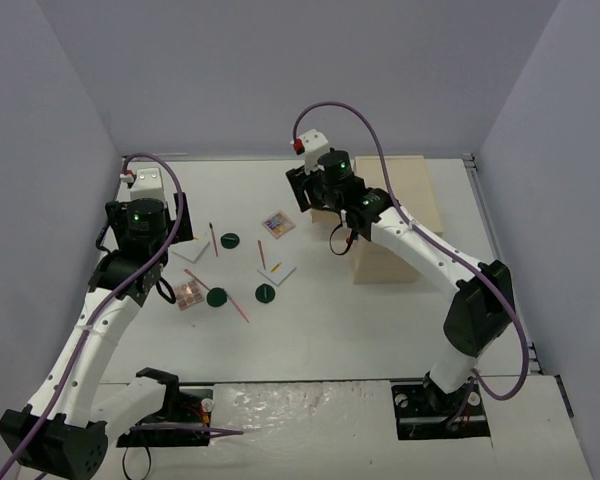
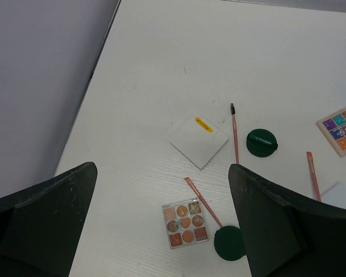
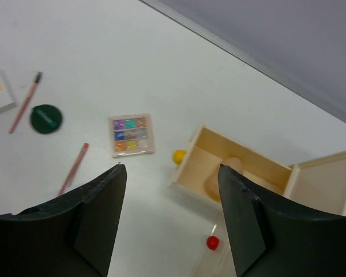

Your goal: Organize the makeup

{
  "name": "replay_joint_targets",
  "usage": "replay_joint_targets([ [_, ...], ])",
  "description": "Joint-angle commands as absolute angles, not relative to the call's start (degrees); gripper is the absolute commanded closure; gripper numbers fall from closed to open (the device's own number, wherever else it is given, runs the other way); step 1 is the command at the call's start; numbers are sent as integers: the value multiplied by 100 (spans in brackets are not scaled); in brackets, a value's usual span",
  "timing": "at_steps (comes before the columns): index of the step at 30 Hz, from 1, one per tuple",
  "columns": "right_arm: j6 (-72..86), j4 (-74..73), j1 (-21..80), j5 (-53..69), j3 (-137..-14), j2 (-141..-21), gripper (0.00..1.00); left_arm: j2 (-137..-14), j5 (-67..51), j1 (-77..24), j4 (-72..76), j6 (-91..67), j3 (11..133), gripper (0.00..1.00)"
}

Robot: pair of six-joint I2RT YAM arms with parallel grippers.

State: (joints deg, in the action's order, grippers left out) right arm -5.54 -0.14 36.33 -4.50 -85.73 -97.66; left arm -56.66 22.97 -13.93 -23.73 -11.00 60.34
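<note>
The makeup lies scattered on the white table. By my left gripper (image 2: 162,171), which hangs open above them, are an orange eyeshadow palette (image 2: 185,223), a white card (image 2: 199,142), dark green discs (image 2: 262,142) (image 2: 229,242) and pink pencils (image 2: 235,133) (image 2: 203,201). A colourful palette (image 3: 131,135) lies near the pulled-out drawer (image 3: 243,156) with the yellow knob (image 3: 179,156). A beige sponge (image 3: 218,180) rests inside it, partly hidden by a finger. My right gripper (image 3: 171,168) hovers open over the drawer's front, holding nothing.
The beige wooden drawer box (image 1: 400,200) stands at the back right, with a red knob (image 3: 212,243) lower down. A second white card (image 1: 277,271), a third green disc (image 1: 265,293) and another pencil (image 1: 261,253) lie mid-table. Grey walls close in the left, right and back.
</note>
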Motion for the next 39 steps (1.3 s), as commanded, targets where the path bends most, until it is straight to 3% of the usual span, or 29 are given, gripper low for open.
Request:
replay_joint_targets([
  [1, -511, 315, 4290, 344, -8319, -9470, 37, -5538, 2416, -1318, -2074, -1160, 6189, 3],
  [13, -365, 841, 5742, 444, -6875, -10009, 36, -5295, 2791, -1256, -2017, -1169, 6108, 3],
  [25, -567, 1205, 5923, 297, -6556, -10584, 46, -5317, 2725, -1248, -1995, -1212, 6090, 3],
  [33, -571, 1373, 5941, 238, -6432, -10911, 55, -5309, 2707, -1248, -2004, -1214, 6082, 3],
  [39, -563, 1354, 5941, 97, -6398, -11092, 70, -5291, 2742, -1239, -2004, -1213, 6082, 3],
])
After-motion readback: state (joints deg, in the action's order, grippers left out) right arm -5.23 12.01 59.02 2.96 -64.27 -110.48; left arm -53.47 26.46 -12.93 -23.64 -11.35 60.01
